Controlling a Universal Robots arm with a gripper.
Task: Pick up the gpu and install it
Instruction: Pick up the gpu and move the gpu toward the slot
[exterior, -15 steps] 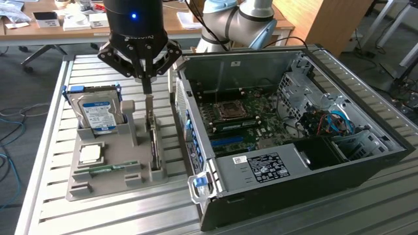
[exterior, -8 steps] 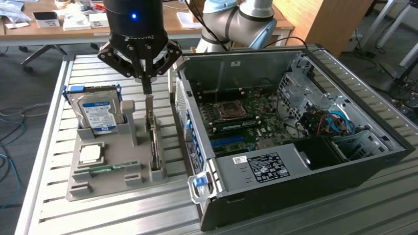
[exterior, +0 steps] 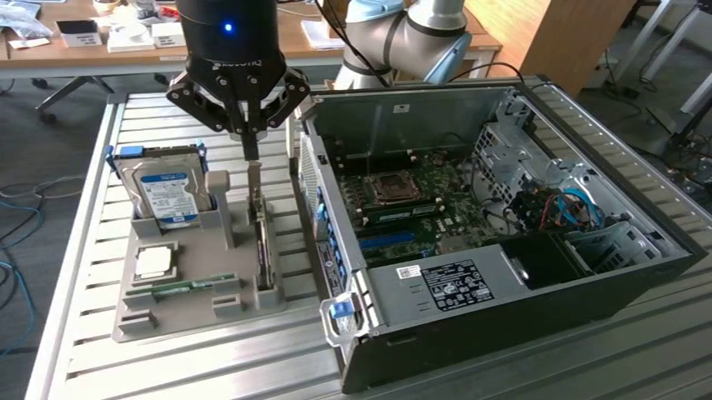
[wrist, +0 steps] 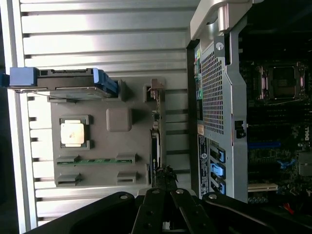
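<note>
The gripper (exterior: 252,155) is hanging straight down over the gray holder (exterior: 212,304) on the bench (exterior: 200,362), with its fingers (exterior: 250,137) pressing narrow together into one thin point. The gpu (exterior: 260,242) is standing on edge in the holder's long slot, on the exterior view's left of the open computer case (exterior: 623,308). Its silver bracket is rising at the far end, so a top edge is sticking up for pinching. The fingertips are sitting right at the bracket's top, but they are not clamping it. The card is looking seated, not lifted. The hard drive (exterior: 167,196) is standing in its own far slot, well out of the way.
</note>
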